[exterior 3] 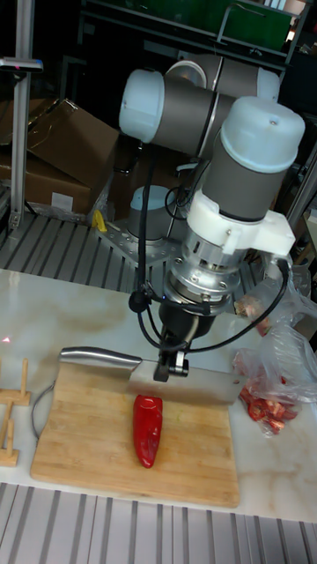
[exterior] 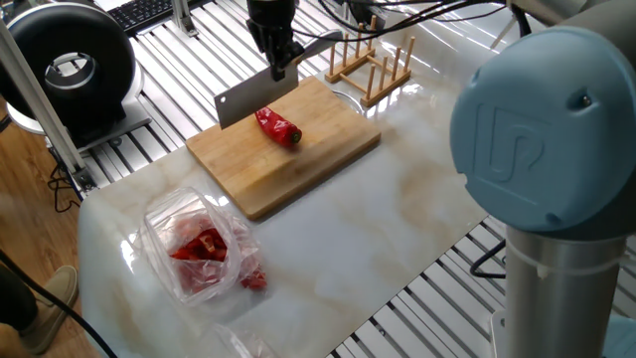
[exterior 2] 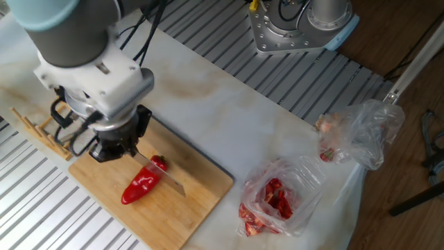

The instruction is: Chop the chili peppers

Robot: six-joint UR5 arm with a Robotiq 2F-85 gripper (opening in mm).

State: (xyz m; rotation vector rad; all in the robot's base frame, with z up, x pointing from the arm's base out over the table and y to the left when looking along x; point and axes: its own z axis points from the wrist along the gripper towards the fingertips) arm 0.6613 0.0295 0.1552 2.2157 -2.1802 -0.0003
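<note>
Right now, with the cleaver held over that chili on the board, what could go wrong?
The chili pepper lies loose and whole on the cutting board, nothing pinning it, so it may roll or skid when the cleaver lands. The blade sits near the stem end, so the first cut may only clip the tip. The pincer grips just the blade's top edge; a hard chop could twist the blade.
</note>
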